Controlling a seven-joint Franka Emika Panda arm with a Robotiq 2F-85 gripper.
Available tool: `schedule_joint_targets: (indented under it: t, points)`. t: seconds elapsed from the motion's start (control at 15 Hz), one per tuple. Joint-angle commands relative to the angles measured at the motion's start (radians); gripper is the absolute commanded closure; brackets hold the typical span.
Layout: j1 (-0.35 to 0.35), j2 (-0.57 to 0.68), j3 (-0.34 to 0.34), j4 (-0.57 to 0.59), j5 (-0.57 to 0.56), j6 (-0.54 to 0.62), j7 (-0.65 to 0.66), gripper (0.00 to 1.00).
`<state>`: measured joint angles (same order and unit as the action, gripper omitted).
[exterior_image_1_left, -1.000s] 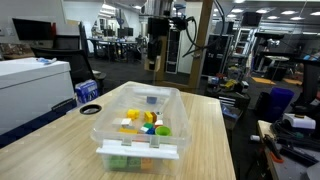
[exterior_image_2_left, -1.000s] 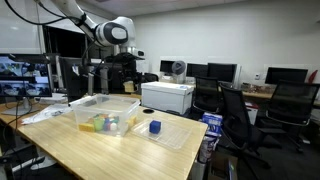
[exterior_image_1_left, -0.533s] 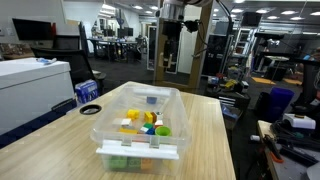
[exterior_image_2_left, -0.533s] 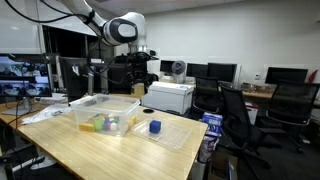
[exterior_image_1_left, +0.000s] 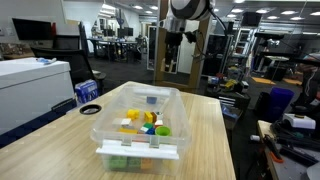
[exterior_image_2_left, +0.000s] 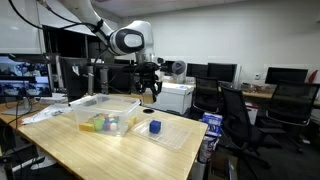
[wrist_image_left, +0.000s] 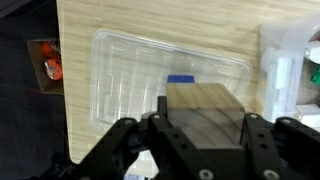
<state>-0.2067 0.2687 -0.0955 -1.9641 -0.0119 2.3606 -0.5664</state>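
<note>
The pincer (wrist_image_left: 204, 128) hangs above the desk (wrist_image_left: 150, 20), its jaws half apart and clamped on a wooden block (wrist_image_left: 205, 100). Below it, a blue block (wrist_image_left: 181, 79) lies on the clear lid (wrist_image_left: 125, 75) near the desk's edge, beside the bin (exterior_image_2_left: 105, 112) of coloured pieces.

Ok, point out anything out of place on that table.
A blue block lies alone on the clear lid beside the bin; the other coloured blocks sit inside it, and the jaws grip a wooden block. Nothing looks spilled or damaged.
</note>
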Motion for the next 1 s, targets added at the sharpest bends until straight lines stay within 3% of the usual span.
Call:
schedule_joint_targets:
  t: [0.0, 0.4, 0.93]
  points:
    - [-0.036, 0.063, 0.013, 0.044, 0.016, 0.001, -0.087, 0.69]
    - [-0.054, 0.153, 0.033, 0.118, 0.010, 0.003, -0.154, 0.69]
    - [-0.056, 0.289, 0.054, 0.245, -0.002, -0.004, -0.134, 0.69]
